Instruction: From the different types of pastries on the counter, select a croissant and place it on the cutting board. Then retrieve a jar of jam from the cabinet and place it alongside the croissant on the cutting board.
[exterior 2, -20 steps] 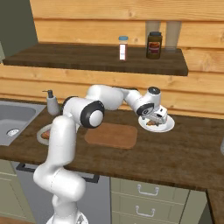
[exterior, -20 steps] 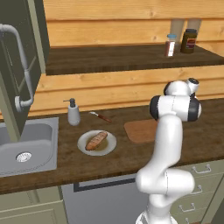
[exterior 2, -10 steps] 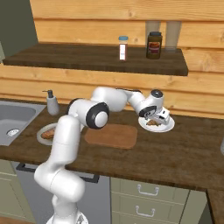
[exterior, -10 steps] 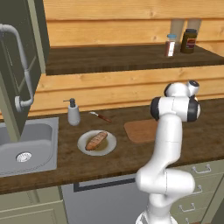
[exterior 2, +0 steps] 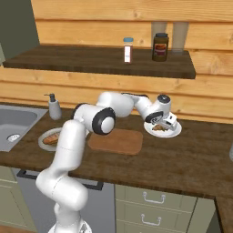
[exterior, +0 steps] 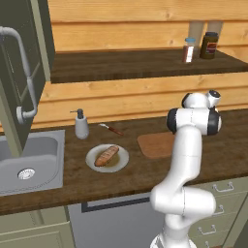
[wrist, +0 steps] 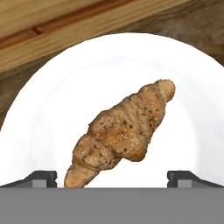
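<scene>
A brown croissant (wrist: 124, 131) lies on a white plate (wrist: 57, 96) directly below my gripper (wrist: 114, 179). The gripper is open, with one dark fingertip (wrist: 41, 177) on each side of the pastry's near end and nothing held. From the right base view, the gripper (exterior 2: 164, 122) hovers low over that plate (exterior 2: 175, 133) at the back of the counter (exterior 2: 191, 159). The light-brown cutting board (exterior 2: 116, 141) lies just left of the plate and is bare. It is also seen in the left base view as the cutting board (exterior: 154, 144). The jar of jam is on the wooden shelf.
A second white plate (exterior: 107, 159) with a long bread roll sits near the grey sink (exterior: 29, 160), beside a soap dispenser (exterior: 81, 125). On the wooden shelf stand a blue-capped bottle (exterior 2: 128, 50) and a dark brown jar (exterior 2: 159, 47). A dark cabinet door (exterior: 17, 72) hangs at the left.
My hand has slid slightly right and down, closer over the croissant plate. The jaws stay wide. Nothing on the counter has moved.
</scene>
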